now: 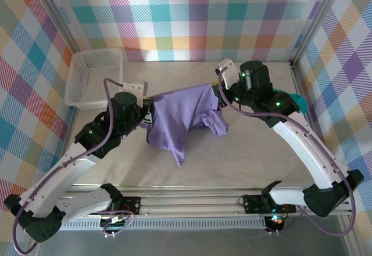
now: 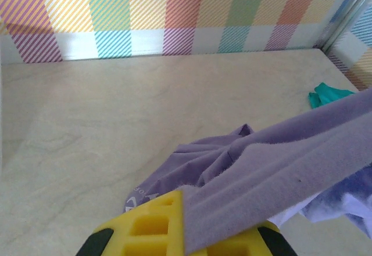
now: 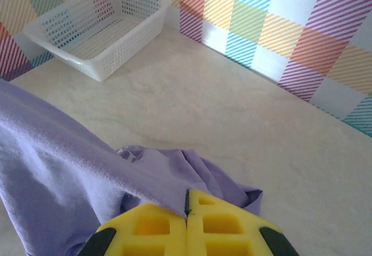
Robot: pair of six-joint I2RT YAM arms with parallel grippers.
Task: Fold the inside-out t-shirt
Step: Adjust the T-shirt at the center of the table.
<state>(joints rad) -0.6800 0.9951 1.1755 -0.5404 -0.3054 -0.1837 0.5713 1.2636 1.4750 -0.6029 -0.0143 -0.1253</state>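
1. The lavender t-shirt [image 1: 180, 119] is stretched between both hands at mid-table [image 1: 232, 163]. It is rumpled, with its lower folds bunched and a point of cloth trailing toward the near edge.
2. The left hand [image 2: 185, 233] is clamped on one edge.
3. The right hand [image 3: 187, 224] is pinched tight on another edge.
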